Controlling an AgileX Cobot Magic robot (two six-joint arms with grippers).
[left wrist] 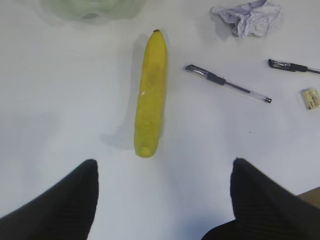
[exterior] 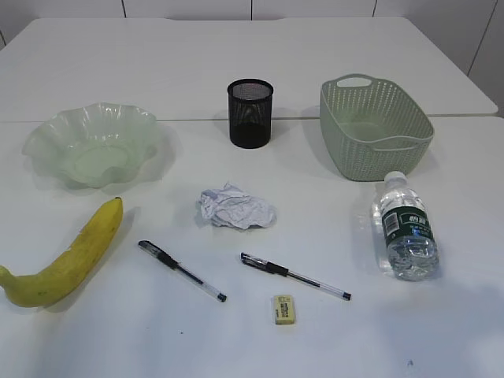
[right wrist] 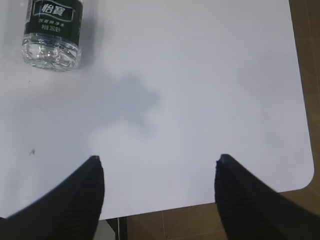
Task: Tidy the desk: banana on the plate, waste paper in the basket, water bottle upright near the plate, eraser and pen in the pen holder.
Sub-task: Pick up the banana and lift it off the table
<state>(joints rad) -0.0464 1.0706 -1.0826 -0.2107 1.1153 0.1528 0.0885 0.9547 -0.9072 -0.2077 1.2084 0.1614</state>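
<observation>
left claw [left wrist: 165, 175] wide above banana [left wrist: 150, 95], right claw [right wrist: 157, 172] wide near fallen bottle [right wrist: 52, 30]

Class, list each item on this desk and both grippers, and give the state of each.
Banana: on table, off plate.
Plate: empty.
Paper: crumpled, on table.
Basket: empty.
Bottle: lying down, capped.
Pens: on table.
Eraser: on table.
Holder: upright.
Left gripper: open.
Right gripper: open.
</observation>
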